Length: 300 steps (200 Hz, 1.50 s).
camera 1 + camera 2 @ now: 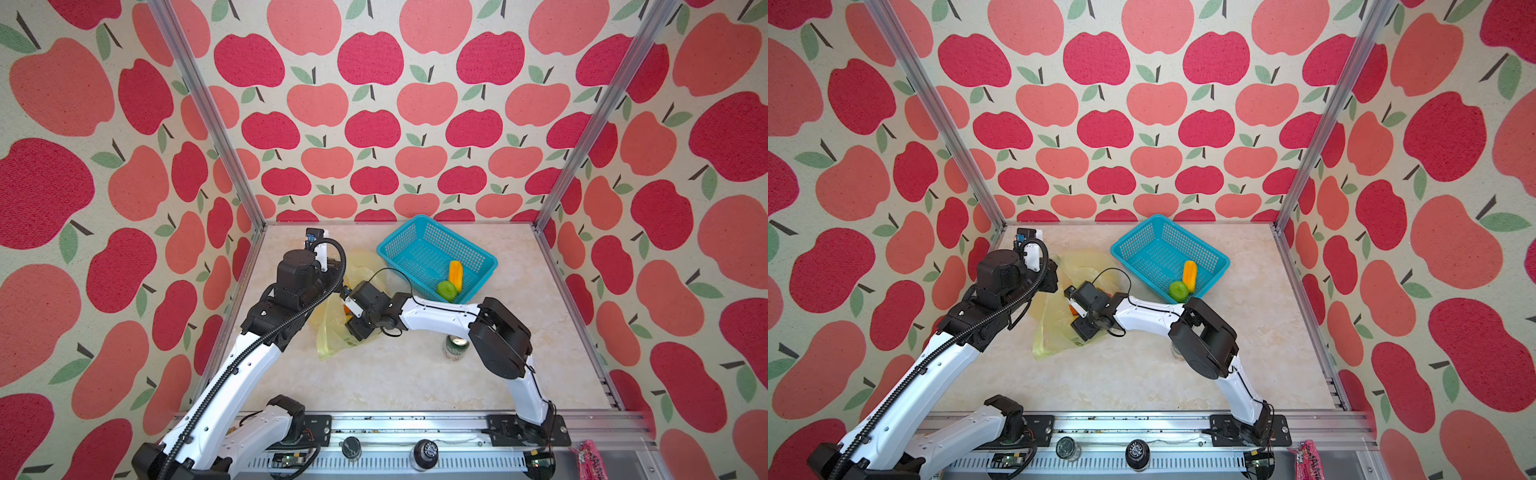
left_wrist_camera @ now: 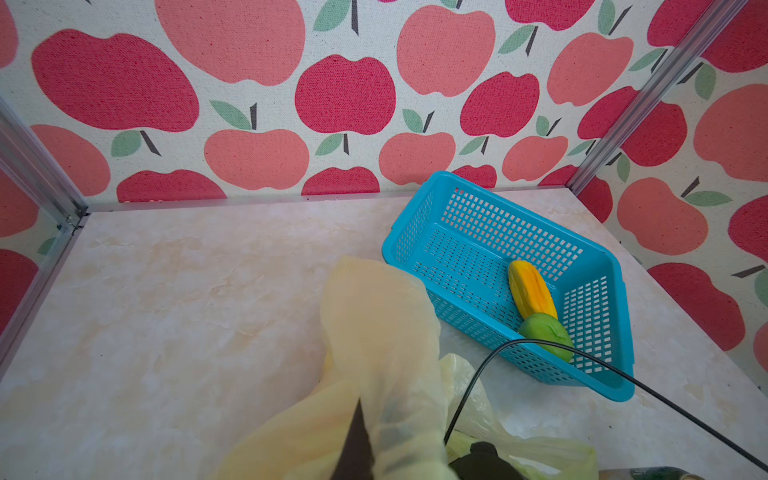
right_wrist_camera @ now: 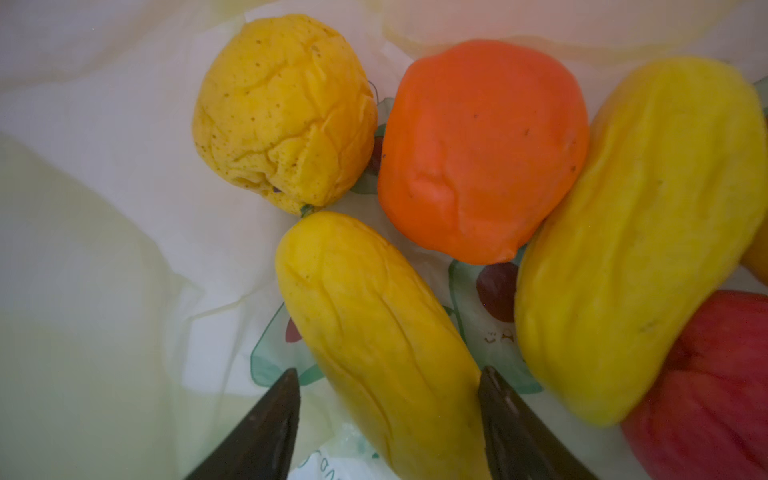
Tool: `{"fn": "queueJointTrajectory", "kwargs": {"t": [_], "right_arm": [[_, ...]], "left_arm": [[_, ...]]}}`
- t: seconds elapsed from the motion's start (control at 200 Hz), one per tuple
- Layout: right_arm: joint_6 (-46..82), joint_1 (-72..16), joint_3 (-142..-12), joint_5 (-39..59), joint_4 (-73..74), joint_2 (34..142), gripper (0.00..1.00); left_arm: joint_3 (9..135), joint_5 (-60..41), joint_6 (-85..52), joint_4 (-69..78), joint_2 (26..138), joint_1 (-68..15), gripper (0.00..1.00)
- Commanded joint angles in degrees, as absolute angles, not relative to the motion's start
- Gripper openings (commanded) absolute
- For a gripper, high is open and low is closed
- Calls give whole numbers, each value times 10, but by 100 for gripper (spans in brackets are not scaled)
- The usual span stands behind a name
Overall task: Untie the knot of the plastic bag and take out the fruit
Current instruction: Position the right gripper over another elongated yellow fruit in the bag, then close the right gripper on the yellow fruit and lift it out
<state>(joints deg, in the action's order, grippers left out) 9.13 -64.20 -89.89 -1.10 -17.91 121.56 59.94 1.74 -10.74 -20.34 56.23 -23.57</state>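
The pale-yellow plastic bag (image 1: 328, 336) lies left of centre in both top views, its mouth open; the knot is out of view. My left gripper (image 2: 376, 440) is shut on a fold of the bag's plastic (image 2: 374, 332) and holds it up. My right gripper (image 3: 388, 399) reaches inside the bag and is open, its fingers either side of an elongated yellow fruit (image 3: 382, 345). Beside it lie a lumpy yellow fruit (image 3: 282, 112), an orange one (image 3: 482, 149), a larger yellow one (image 3: 640, 232) and a red one (image 3: 715, 382).
A teal mesh basket (image 1: 399, 243) stands at the back right of the bag, holding a yellow-orange piece (image 1: 455, 274) and a green round fruit (image 1: 446, 290). A green can (image 1: 456, 347) stands under my right arm's elbow. A cable loops above the bag.
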Motion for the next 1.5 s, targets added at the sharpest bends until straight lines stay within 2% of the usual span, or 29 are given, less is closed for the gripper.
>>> {"fn": "queueJointTrajectory", "kwargs": {"t": [0.0,0.215,0.39,0.71,0.991,1.196,1.341,1.426,1.496], "right_arm": [[85,-646,-931,1,-222,1245,74],[90,-645,-1013,-27,-299,1314,71],[92,-642,-1016,-6,-302,1307,45],[50,-647,-854,21,-172,1124,24],[6,-652,-705,15,-58,936,19],[-29,-651,-640,-48,-21,820,14],[-57,-643,-629,-169,-43,748,8],[-45,-615,-605,-236,-40,709,7],[-14,-569,-585,-231,-43,680,9]], "left_arm": [[600,22,-102,-192,550,-238,0],[601,20,-102,-194,551,-238,0],[598,20,-103,-193,549,-238,0],[601,18,-105,-196,550,-239,0],[605,18,-103,-197,563,-239,0],[606,25,-99,-201,562,-239,0],[606,37,-96,-206,552,-238,0],[599,35,-97,-199,541,-237,0],[596,34,-97,-197,539,-237,0]]}}
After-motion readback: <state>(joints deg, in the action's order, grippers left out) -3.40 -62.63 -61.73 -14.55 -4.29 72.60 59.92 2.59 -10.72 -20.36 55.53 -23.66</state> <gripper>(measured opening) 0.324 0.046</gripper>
